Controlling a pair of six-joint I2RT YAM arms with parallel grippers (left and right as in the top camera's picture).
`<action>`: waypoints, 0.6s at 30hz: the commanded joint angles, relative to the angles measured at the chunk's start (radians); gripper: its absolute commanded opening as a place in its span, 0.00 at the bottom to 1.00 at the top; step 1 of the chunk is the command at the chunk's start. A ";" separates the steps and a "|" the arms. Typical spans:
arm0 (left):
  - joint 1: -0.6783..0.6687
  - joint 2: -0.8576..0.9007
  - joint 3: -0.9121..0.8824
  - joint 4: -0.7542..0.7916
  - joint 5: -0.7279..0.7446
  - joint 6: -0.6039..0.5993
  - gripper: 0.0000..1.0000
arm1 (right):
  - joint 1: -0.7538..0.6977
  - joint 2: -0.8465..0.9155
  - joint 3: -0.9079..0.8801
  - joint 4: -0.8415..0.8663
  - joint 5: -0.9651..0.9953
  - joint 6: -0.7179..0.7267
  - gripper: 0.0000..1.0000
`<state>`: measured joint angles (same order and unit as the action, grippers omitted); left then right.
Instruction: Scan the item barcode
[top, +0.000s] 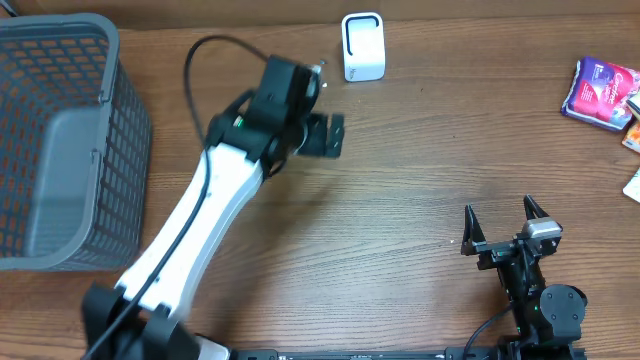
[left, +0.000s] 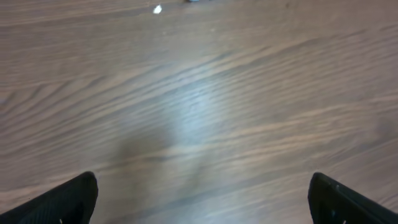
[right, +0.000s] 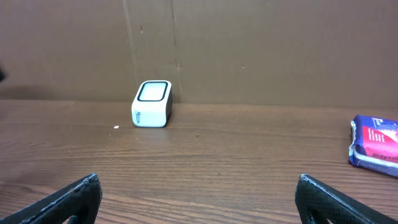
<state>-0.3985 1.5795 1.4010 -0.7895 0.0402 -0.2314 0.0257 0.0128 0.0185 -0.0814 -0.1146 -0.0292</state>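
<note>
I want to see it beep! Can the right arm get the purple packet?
Probably yes. The right gripper is open and empty, and only bare table lies between it and the purple packet. Whether the arm stretches that far is hard to tell.

It looks like a mock shop checkout: a wooden table (top: 400, 200) carrying a scanner (top: 363, 47), basket (top: 60, 140) and packets (top: 600, 95), backed by cardboard (right: 261, 50).

A small white box-shaped scanner (top: 363, 46), dark-rimmed window facing up, is seen upright at top centre of the overhead frame; a purple-and-pink plastic packet (top: 603, 95) is laid flat at upper right.
</note>
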 joint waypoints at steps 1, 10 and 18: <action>0.005 -0.163 -0.167 0.052 -0.023 0.098 1.00 | -0.006 -0.010 -0.011 0.005 0.009 0.002 1.00; 0.035 -0.650 -0.465 0.114 -0.009 0.120 1.00 | -0.006 -0.010 -0.011 0.005 0.009 0.002 1.00; 0.040 -0.730 -0.605 0.128 -0.023 0.128 1.00 | -0.006 -0.010 -0.011 0.005 0.009 0.002 1.00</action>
<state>-0.3656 0.8520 0.8398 -0.6769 0.0250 -0.1261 0.0257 0.0128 0.0185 -0.0811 -0.1146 -0.0292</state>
